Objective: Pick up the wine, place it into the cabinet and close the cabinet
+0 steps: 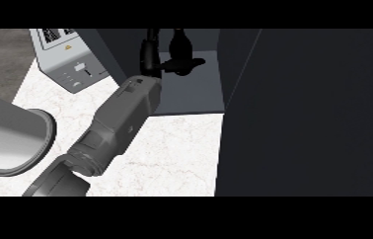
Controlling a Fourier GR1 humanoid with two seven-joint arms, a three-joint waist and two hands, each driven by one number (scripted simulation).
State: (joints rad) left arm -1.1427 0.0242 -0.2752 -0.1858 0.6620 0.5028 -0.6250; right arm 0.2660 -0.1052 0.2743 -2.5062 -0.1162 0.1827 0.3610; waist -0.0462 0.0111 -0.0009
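Left hand [166,60]: grey forearm stretched diagonally up into the open cabinet [193,92], black fingers curled round the dark wine bottle [178,43], upright inside. Cabinet door [299,114] open at right.

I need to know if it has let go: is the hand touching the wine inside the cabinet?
Cannot tell. In the head view the hand and wine merge, both dark.

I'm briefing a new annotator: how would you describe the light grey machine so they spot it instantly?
Start at the white marbled counter and follow it to its far left corner, just left of the dark open cabinet. The machine stands there: the only pale, boxy thing, with small dark markings on its front.
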